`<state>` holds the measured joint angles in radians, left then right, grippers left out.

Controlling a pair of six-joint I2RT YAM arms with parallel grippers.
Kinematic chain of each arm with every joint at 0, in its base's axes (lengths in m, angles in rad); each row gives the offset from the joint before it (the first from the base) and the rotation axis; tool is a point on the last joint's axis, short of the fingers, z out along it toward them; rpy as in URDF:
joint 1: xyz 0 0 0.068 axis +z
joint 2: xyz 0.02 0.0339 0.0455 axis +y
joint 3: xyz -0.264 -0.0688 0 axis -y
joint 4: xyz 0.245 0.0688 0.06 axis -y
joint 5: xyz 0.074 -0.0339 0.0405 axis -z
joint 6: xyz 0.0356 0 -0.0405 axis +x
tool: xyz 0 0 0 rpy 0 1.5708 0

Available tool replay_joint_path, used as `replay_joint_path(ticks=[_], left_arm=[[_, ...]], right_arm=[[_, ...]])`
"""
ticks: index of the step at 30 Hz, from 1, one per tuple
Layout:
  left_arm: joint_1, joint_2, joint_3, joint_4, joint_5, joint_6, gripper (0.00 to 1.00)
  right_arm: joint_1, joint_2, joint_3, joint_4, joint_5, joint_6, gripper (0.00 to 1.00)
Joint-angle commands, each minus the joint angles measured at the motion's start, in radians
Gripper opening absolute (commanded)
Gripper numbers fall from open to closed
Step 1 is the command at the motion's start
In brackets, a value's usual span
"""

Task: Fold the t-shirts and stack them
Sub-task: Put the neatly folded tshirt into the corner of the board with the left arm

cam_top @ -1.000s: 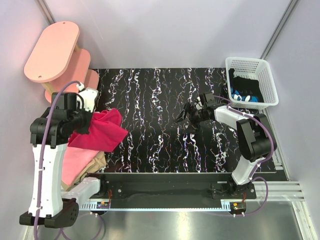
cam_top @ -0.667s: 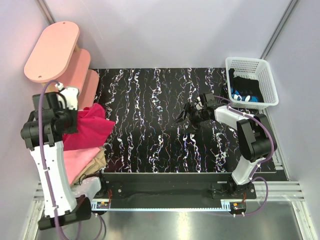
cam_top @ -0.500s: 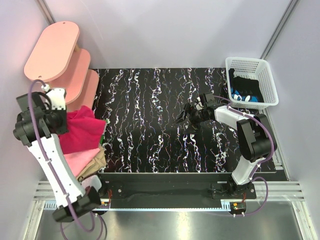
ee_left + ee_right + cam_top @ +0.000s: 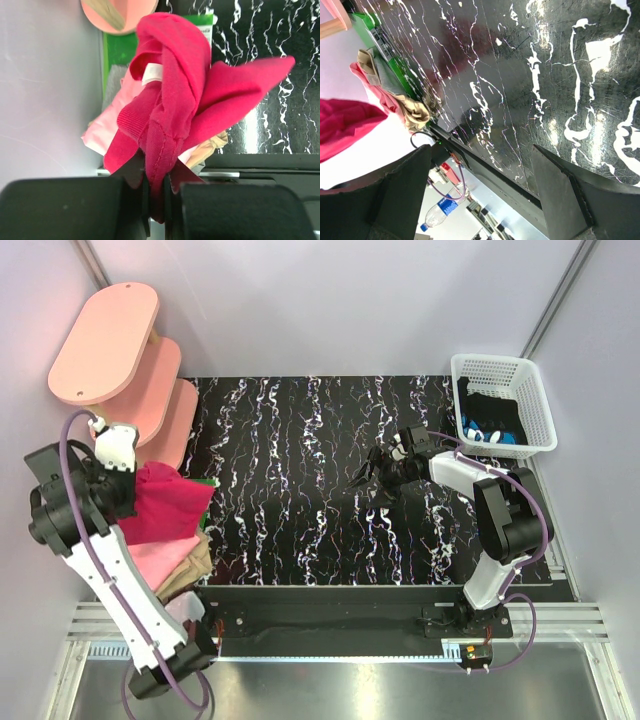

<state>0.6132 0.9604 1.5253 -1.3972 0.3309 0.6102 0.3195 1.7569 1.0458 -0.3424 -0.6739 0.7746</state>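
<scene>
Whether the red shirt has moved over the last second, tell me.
Yes. The red shirt, clamped in the left gripper, has gone left, over the heaped shirts at the table's left end.

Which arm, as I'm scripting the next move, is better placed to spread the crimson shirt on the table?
Left: the left gripper is shut on the crimson shirt; the right gripper is open, empty, far off.

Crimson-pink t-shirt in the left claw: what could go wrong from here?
The crimson-pink cloth t-shirt hangs bunched from the left claw, pinched by one small fold, so it may slip out. It dangles over the heaped light pink t-shirt and tan t-shirt, and could drag them askew.
</scene>
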Motion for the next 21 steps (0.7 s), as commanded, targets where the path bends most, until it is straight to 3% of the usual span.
replay_joint_path(ticks=[1,6,15,21], left_arm=[[-0.041,-0.048,0.013,-0.149,0.054,0.028,0.0],[-0.102,-0.089,-0.06,-0.149,0.05,0.022,0.0],[-0.107,-0.153,-0.22,-0.137,-0.026,0.043,0.0],[-0.012,-0.123,-0.267,-0.057,-0.084,0.011,0.0]], right_arm=[[-0.005,-0.022,0.006,0.0,-0.007,-0.011,0.88],[-0.005,-0.022,-0.001,-0.001,-0.003,-0.009,0.88],[-0.005,-0.002,-0.007,-0.001,0.002,-0.012,0.88],[-0.004,0.001,-0.016,0.0,0.002,-0.021,0.88]])
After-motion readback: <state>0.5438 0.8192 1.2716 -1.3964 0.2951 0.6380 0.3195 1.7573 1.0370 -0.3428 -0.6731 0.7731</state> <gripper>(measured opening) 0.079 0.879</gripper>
